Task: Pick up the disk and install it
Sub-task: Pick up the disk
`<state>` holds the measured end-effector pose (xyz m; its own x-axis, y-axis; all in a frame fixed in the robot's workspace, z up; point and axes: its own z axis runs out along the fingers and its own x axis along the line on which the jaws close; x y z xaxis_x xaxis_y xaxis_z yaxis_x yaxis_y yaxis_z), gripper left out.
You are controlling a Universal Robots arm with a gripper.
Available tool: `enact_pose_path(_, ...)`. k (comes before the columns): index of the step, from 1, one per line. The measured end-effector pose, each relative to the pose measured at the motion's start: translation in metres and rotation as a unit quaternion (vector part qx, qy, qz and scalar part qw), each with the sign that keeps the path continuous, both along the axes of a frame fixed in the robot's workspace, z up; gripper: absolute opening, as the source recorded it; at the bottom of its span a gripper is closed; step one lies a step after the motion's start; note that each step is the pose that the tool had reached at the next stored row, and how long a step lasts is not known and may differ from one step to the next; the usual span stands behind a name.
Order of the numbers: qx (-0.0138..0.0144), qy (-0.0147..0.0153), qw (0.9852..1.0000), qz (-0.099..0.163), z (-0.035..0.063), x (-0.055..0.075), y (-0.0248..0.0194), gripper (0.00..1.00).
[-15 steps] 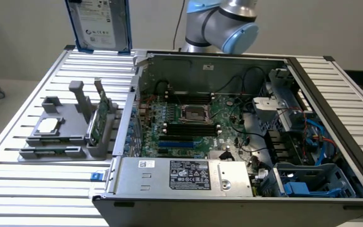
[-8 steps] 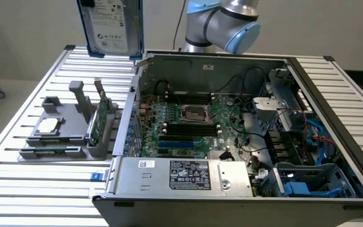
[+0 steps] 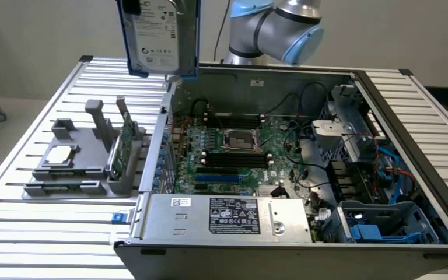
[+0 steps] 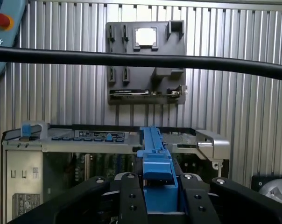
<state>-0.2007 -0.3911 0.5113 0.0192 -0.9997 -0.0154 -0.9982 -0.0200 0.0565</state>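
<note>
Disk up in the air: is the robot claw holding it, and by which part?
Yes. The gripper holds the disk upright, its fingers clamped on one end of the blue carrier.

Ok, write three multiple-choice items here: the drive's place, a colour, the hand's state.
1. The silver-grey rectangular metal hard drive in its blue plastic carrier, relative to the open dark computer case, is: A. seated inside B. raised in the air above it C. lying under it.
2. The small flat square chip on the grey plastic holder is: A. blue B. red C. silver.
3. The hand is: A. shut on the drive's carrier B. open and empty C. shut on nothing.
Key: 1B, it hangs clear of the case; 2C, it gleams silver; 3A, black fingers clamp the blue carrier.
</note>
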Motion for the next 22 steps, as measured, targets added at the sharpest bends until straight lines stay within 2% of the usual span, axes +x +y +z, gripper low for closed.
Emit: enact_pose_path(22,0.0,0.0,1.0,0.0,-0.002,0.1,-0.0391,0.33)
